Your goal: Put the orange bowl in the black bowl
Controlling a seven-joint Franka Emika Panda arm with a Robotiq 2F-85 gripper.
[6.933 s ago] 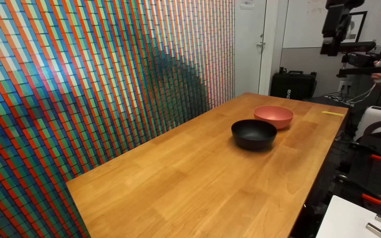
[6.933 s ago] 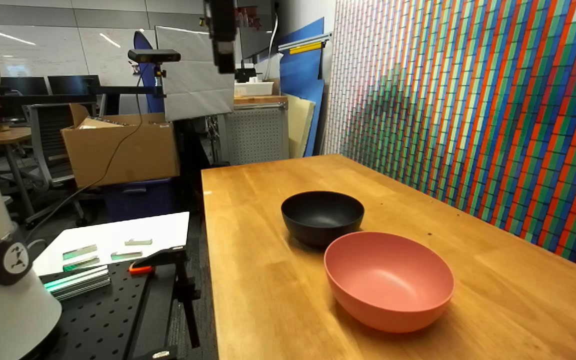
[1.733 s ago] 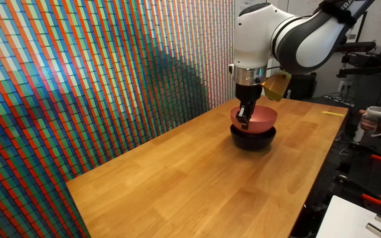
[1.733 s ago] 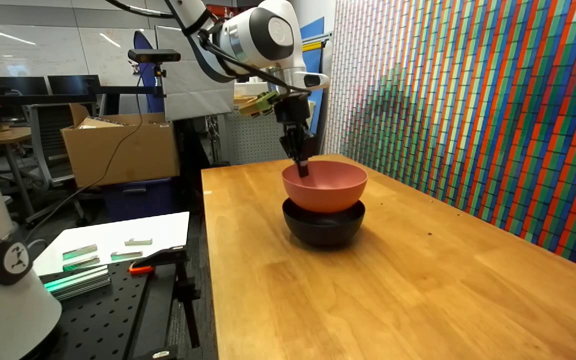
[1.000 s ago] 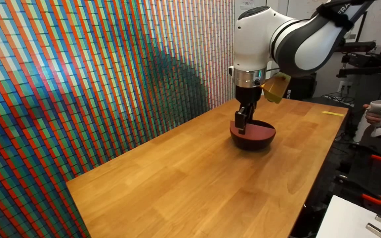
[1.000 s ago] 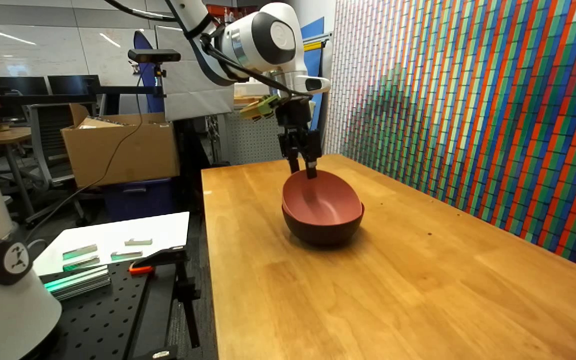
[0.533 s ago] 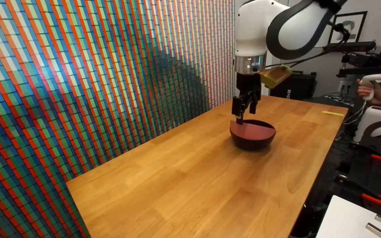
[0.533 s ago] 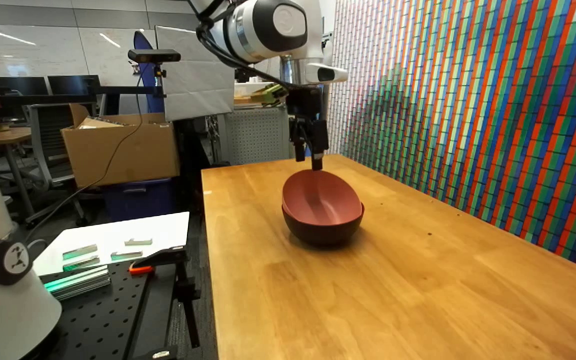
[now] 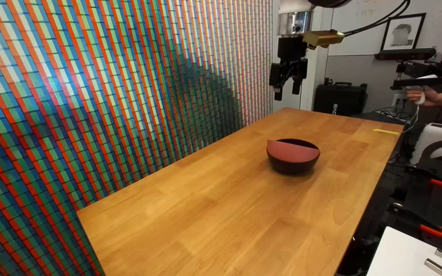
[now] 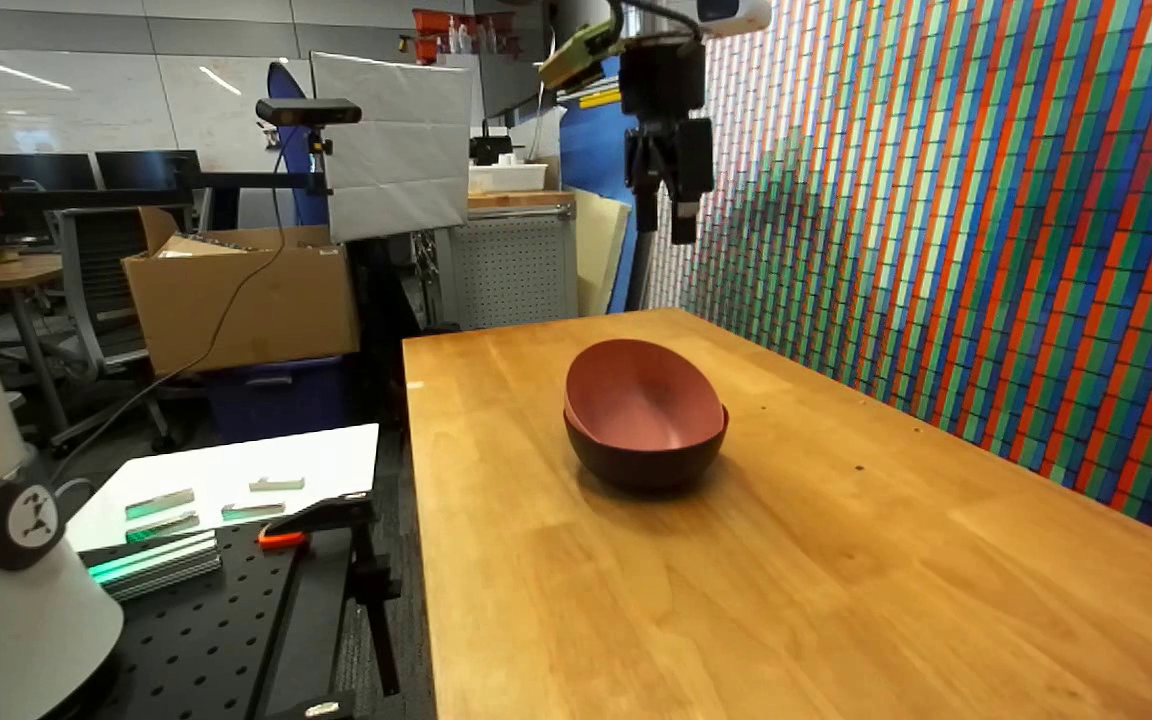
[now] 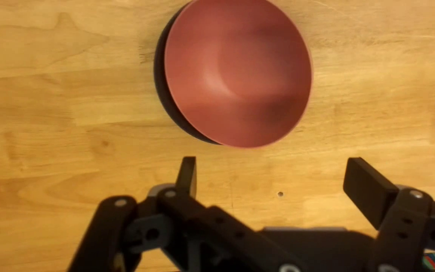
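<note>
Gripper (image 9: 287, 92) rose, spread, leaving the orange bowl (image 10: 644, 395) tilted inside the black bowl (image 10: 646, 471) between long edges of the desk (image 10: 736, 600). Placement looked complete.

We see the orange bowl (image 10: 644, 398), plain and reddish, tilted inside the black bowl (image 10: 647, 470), its rim raised high on one side; the black bowl stands upright on the wooden table (image 10: 776, 580).
</note>
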